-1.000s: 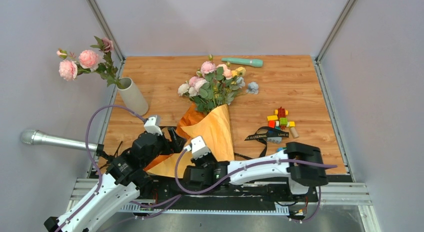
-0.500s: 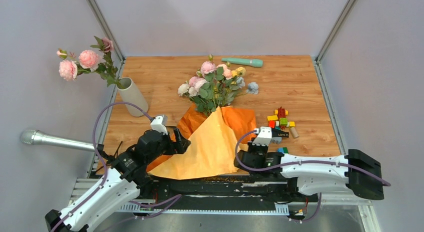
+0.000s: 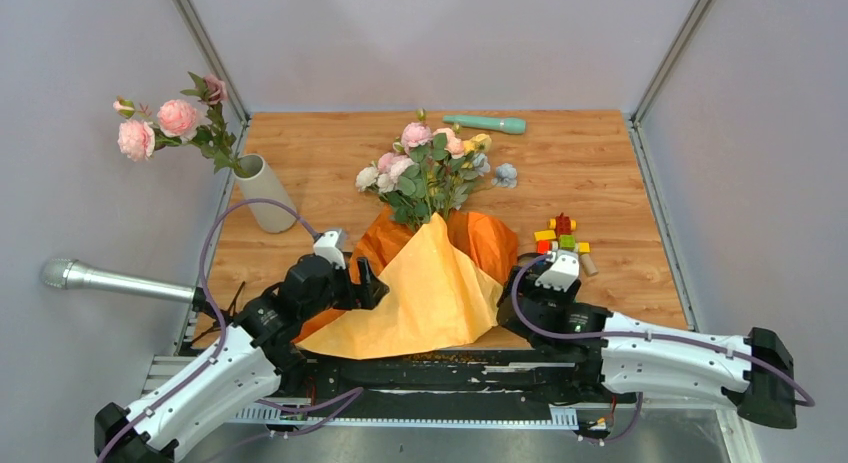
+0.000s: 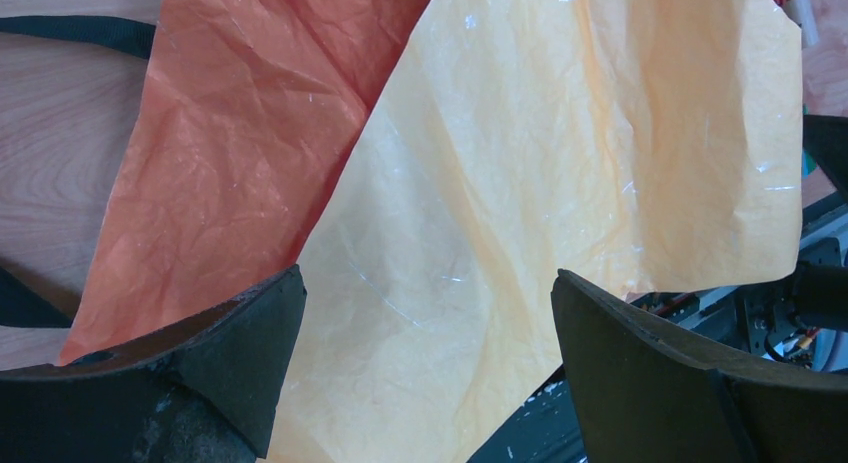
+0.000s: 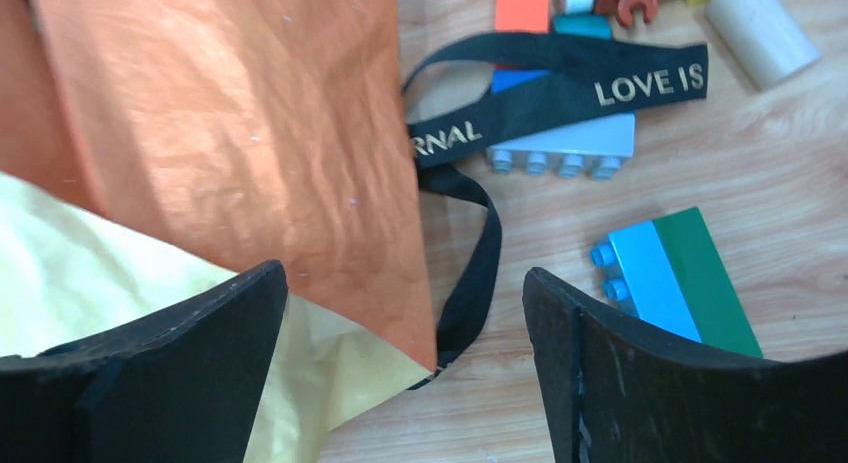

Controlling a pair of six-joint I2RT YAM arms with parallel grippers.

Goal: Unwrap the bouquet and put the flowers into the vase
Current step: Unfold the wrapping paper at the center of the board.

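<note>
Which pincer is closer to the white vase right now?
Left. The left pincer hovers at the paper's left edge, below-right of the vase in the top view; the right pincer is across the paper, beside the toy blocks.

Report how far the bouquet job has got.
Done: black ribbon strap lies loose; pink blooms stand in the off-white cylinder vase. In hand: crinkled orange-tan paper is half opened, left gripper and right gripper open, empty. Left: the mixed flowers on the paper go into the vase.

black strap [image 5: 560, 93]: gold lettering "love is"; further along, cut-off "rnal".
</note>
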